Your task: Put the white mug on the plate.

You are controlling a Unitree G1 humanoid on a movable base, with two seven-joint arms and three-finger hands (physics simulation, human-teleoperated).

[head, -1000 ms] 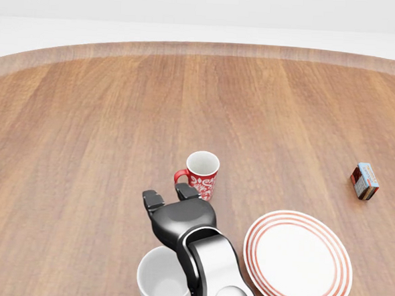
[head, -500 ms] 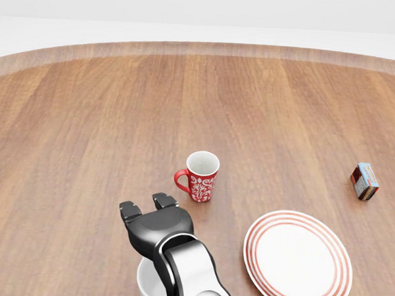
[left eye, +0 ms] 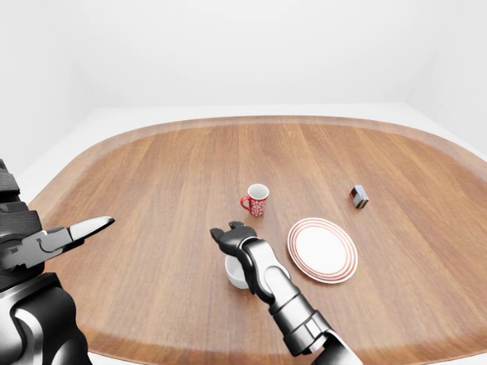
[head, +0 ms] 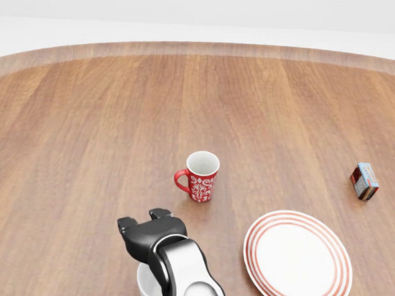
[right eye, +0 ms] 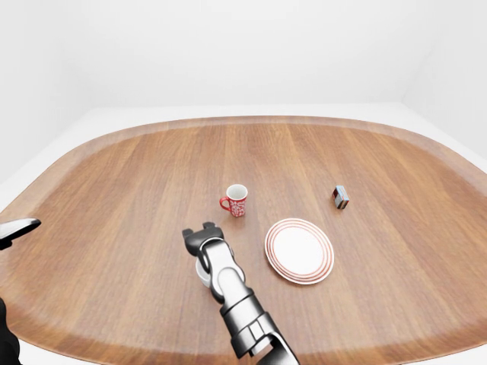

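Note:
The white mug (head: 146,291) stands on the wooden table at the bottom of the head view, left of the white plate with red rings (head: 298,260). My right arm largely hides the mug. My right hand (head: 142,222) reaches in from the bottom edge and sits over the mug's upper left rim with its fingers spread, not closed on it. My left hand (left eye: 72,232) hovers open at the far left of the left-eye view, away from everything.
A red patterned mug (head: 202,176) stands just above my right hand, handle to the left. A small box (head: 364,181) lies at the right. The round wooden table (head: 84,134) has a raised rim.
My right hand has drawn back from beside the red mug, moving left and toward the view's bottom, and now covers the white mug. The mugs and plate have not moved.

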